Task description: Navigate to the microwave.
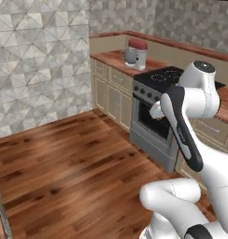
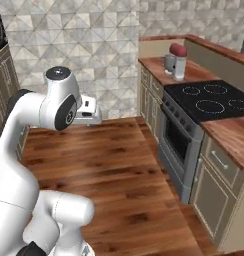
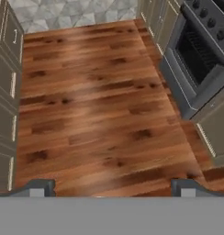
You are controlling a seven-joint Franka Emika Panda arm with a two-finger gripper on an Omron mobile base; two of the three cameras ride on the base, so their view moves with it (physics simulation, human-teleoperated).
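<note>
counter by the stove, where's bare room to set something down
Free: the wooden counter between the blender and the cooktop, and the strip right of the cooktop. Crowded: the back corner, where the blender stands.

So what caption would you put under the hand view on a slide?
Open gripper looking down at the wooden floor, with the steel range oven at right and cabinet drawers at left.

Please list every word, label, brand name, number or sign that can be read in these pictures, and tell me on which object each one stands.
There is no readable text in any of the views.
Range oven: the knobs on its front panel carry no marks that can be read; the cooktop shows only ring outlines.
Blender on the counter: no label can be seen.
Cabinets, wall tiles and wood floor: plain, no writing.
</note>
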